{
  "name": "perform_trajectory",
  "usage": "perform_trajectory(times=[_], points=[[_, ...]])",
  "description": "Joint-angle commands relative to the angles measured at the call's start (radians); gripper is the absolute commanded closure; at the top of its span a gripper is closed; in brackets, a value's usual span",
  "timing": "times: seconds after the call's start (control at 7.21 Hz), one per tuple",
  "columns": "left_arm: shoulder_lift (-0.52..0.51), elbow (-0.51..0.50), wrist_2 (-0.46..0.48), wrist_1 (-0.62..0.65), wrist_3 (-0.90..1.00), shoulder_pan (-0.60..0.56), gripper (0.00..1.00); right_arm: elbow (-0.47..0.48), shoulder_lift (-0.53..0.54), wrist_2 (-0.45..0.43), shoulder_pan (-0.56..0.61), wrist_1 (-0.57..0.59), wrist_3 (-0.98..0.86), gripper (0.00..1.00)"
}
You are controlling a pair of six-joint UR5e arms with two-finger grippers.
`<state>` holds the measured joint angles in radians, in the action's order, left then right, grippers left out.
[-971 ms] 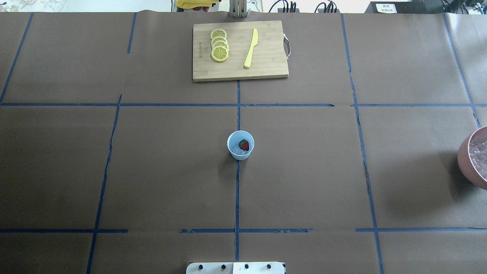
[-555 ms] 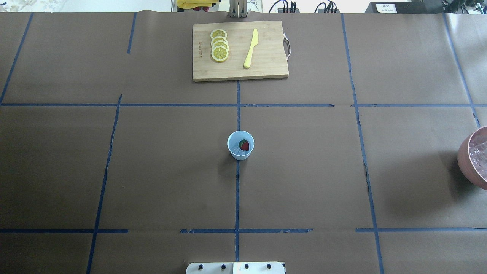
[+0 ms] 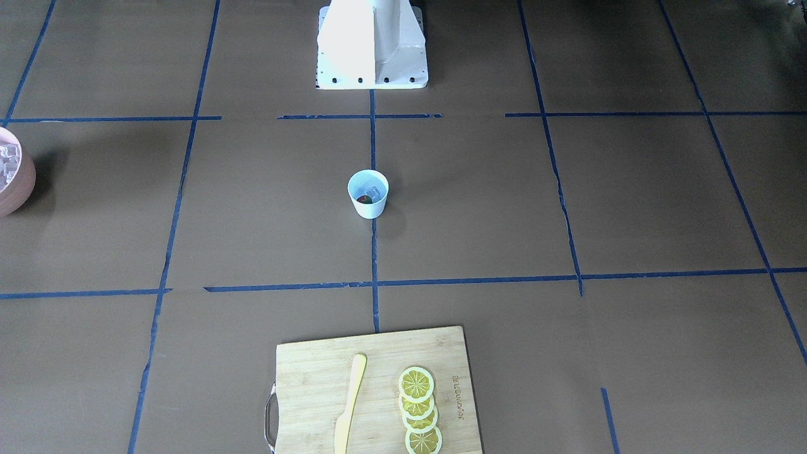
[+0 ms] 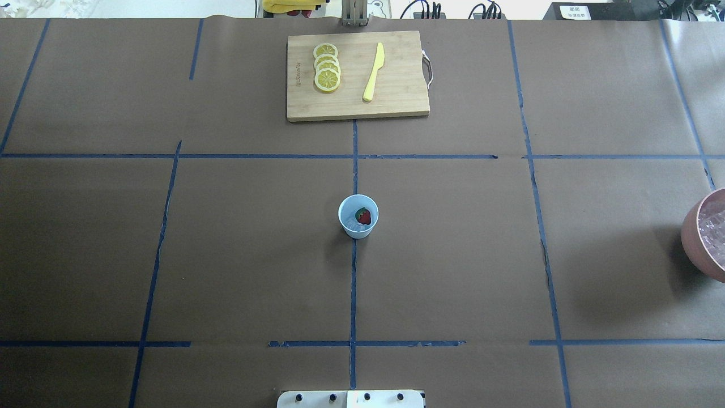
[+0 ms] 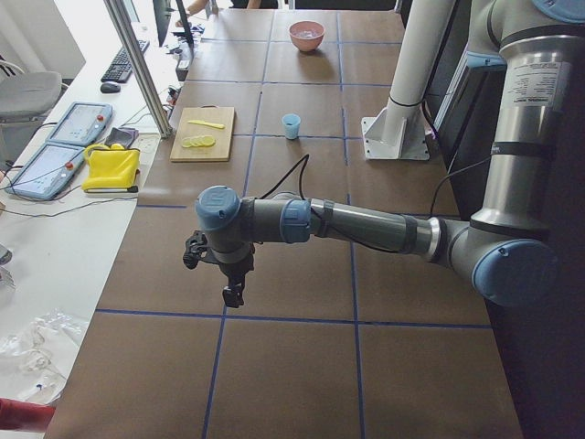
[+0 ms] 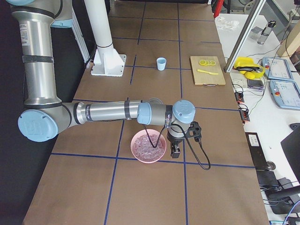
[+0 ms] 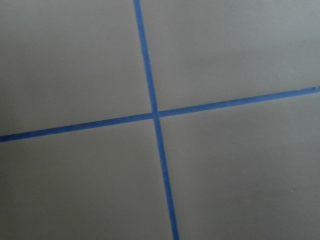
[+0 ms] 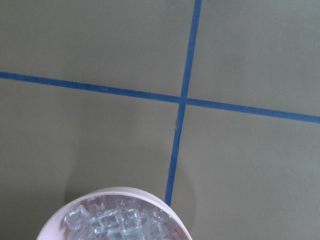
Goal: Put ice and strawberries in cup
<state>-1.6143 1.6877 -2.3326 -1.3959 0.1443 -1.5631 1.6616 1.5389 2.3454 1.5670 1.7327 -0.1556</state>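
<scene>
The small white cup [image 4: 358, 216] with a pale blue inside stands at the table's middle on a blue tape line. In it lie a red strawberry [image 4: 363, 216] and clear ice [image 4: 353, 226]; both also show in the front view, strawberry [image 3: 364, 199] and ice [image 3: 373, 192]. My left gripper [image 5: 233, 294] hangs over bare table far to the left of the cup. My right gripper [image 6: 175, 151] hangs beside the pink bowl [image 6: 132, 146] of ice cubes [image 8: 120, 220]. I cannot tell whether either gripper is open or shut.
A wooden cutting board [image 4: 396, 102] lies at the far side with lemon slices [image 4: 327, 68] and a yellow knife [image 4: 374, 72]. The pink bowl [image 4: 692, 235] sits at the right edge. The robot's white base [image 3: 372, 44] stands at the near edge.
</scene>
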Motion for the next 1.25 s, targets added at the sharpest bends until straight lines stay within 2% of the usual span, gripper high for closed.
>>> perform_trajectory(times=[0.0,0.42,0.69,1.11], points=[[0.042,0.007,-0.031,-0.003,-0.005,0.001,0.00,0.006,0.010,0.000,-0.011,-0.002,0.013,0.00],[0.068,0.021,-0.031,-0.006,0.000,0.011,0.00,0.006,0.023,0.002,-0.025,-0.004,0.015,0.00],[0.077,0.003,-0.028,-0.078,-0.003,0.012,0.00,0.006,0.023,0.002,-0.033,-0.004,0.015,0.00],[0.073,0.004,-0.030,-0.080,-0.003,0.012,0.00,0.021,0.023,0.002,-0.033,-0.004,0.015,0.00]])
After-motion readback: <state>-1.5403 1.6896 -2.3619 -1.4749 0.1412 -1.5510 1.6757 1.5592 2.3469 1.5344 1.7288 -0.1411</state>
